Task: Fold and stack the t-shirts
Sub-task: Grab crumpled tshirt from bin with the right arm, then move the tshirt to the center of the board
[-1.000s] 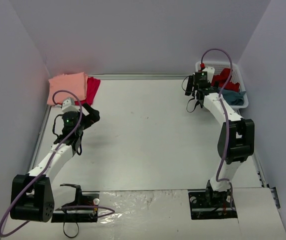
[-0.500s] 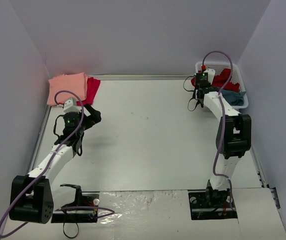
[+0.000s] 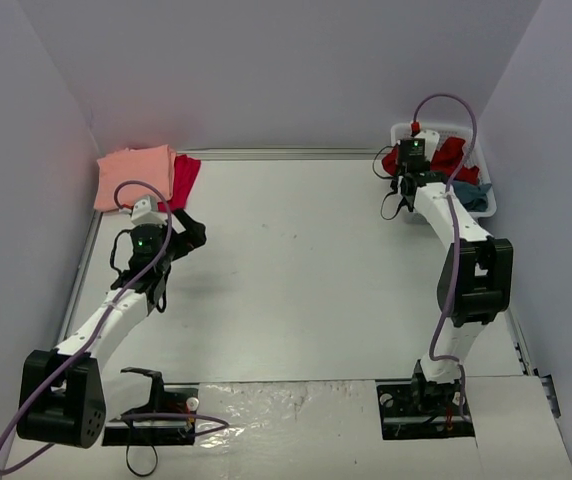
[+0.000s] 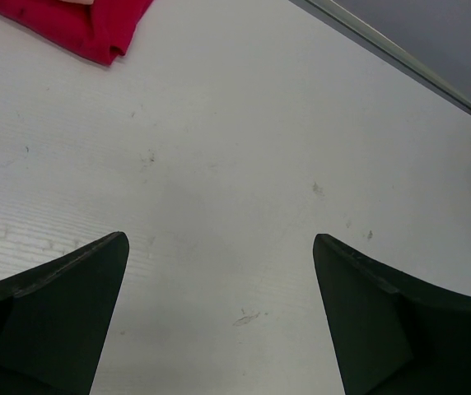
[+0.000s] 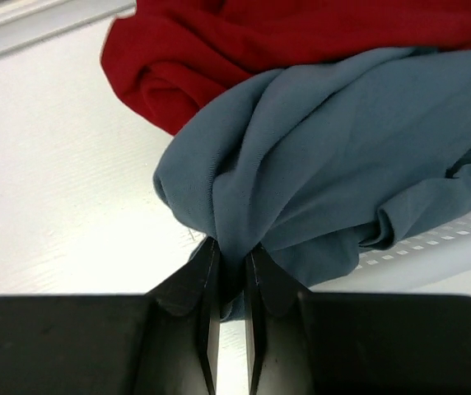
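the left gripper [image 4: 219, 251] hangs spread wide over the table [image 4: 235, 123], ready for cloth. beyond, the salmon-pink t-shirt [image 3: 134, 172] lies folded atop the crimson t-shirt [image 3: 187, 176]. farthest, the right gripper [image 5: 230, 257] pinches a fold of the slate-blue t-shirt [image 5: 342, 148] at the basket [image 5: 433, 243], presumably to pull it out.

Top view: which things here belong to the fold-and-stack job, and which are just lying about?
Job in hand:
salmon-pink t-shirt, folded, far left
crimson t-shirt, against it
dark red t-shirt, in the white basket
slate-blue t-shirt, pinched by the right gripper

Just lying about:
white basket
table
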Robot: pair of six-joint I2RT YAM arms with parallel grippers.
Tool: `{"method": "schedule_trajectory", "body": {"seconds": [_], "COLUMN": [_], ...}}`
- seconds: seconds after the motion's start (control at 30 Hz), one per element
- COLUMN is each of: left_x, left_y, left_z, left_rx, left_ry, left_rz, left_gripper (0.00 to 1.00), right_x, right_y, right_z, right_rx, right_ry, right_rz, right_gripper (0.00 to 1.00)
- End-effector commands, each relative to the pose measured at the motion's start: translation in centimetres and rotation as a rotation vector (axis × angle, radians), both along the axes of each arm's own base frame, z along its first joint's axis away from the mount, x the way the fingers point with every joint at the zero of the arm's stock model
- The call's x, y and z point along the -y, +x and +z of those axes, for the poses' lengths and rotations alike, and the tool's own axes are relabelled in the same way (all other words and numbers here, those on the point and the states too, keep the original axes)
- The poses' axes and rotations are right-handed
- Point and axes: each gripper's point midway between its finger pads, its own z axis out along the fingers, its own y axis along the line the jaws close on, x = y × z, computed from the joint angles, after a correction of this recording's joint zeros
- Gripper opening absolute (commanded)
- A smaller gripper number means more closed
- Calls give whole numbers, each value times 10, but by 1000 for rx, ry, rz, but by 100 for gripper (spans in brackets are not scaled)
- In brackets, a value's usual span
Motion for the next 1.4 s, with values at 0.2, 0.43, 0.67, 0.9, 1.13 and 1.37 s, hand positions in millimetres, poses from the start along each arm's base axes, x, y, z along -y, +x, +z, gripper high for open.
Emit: {"method": "schedule_trajectory", "body": {"seconds": [0.2,0.43,0.67,0.9,1.13,1.37], "left_x": [14,20,24,29,28,28], "left_y": [-5,-10,-14,-17,-19,-18], "left_z": [24,28,32,32,36,38], "left_rx": [70,68,76,73,81,85], "left_ry": [38,54,64,70,71,65], "left_rz": [-39,-47,-58,-70,-63,-59], "left_gripper": [94,94,94,94,94,94], "right_x": [9,11,15,11,-14,-71], "right_y": [-26,-35,-41,-47,-60,-78], "right_z": [125,172,222,281,340,375], "right_rx": [260,362,453,569,690,753], "right_ry": [14,21,18,36,109,267], "right_rz": [-32,-45,-53,-24,113,382], "right_gripper": [0,0,0,0,0,0]}}
